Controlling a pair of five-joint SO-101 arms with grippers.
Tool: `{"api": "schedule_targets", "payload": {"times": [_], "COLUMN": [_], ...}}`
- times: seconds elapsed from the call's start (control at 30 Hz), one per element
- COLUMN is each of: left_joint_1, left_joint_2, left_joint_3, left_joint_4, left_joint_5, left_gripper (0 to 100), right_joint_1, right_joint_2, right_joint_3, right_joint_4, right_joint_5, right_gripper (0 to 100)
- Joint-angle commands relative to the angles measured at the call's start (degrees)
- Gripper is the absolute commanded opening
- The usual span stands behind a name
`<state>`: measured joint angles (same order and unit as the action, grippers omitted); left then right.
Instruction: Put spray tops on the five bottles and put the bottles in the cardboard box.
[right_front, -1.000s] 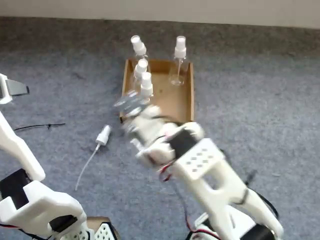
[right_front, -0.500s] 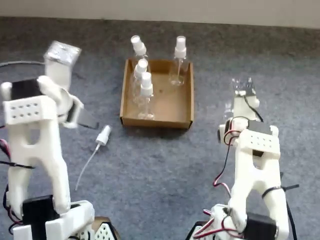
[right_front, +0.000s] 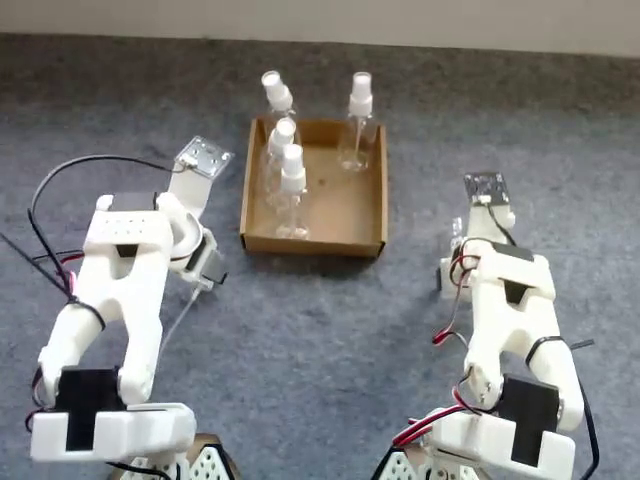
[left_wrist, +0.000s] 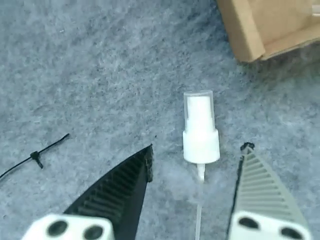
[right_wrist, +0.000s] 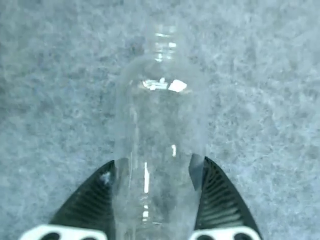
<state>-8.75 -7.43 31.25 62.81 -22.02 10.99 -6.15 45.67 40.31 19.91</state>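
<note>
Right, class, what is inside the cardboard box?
Four clear bottles with white spray tops stand inside the cardboard box, three along one side and one at the other. What lies under their bases is covered.

Five bottles (right_front: 292, 180), one loose spray top (left_wrist: 201, 132), one cardboard box (right_front: 315, 243).
From where I stand, four of the bottles wear white spray tops and the fifth is a single uncapped bottle (right_wrist: 160, 115), clear and bare at the neck. That makes five spray tops altogether, counting the loose one. There is also one black cable tie (left_wrist: 35, 156), and two arms, a left arm (right_front: 125, 270) and a right arm (right_front: 510, 300).
</note>
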Motion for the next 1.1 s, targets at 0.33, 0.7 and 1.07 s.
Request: {"api": "schedule_targets", "payload": {"times": [0.33,0.7,1.07], "left_joint_1": [1.3,1.0,0.2], "left_joint_2": [10.8,11.2,11.3], "left_joint_3": [0.2,-1.2,-9.5], "left_joint_4": [-9.7,-9.5,-0.4], "left_joint_5": [0.1,0.2,18.4], "left_gripper": [24,8,7], "right_joint_1": [0.8,4.8,9.2], "right_joint_2": [0.7,0.6,0.6], "right_joint_3": [0.2,0.3,-0.2], "right_joint_4": [-0.9,-0.8,2.4], "right_joint_5": [0.6,0.8,4.3], "right_gripper": [14.2,14.2,21.7]}}
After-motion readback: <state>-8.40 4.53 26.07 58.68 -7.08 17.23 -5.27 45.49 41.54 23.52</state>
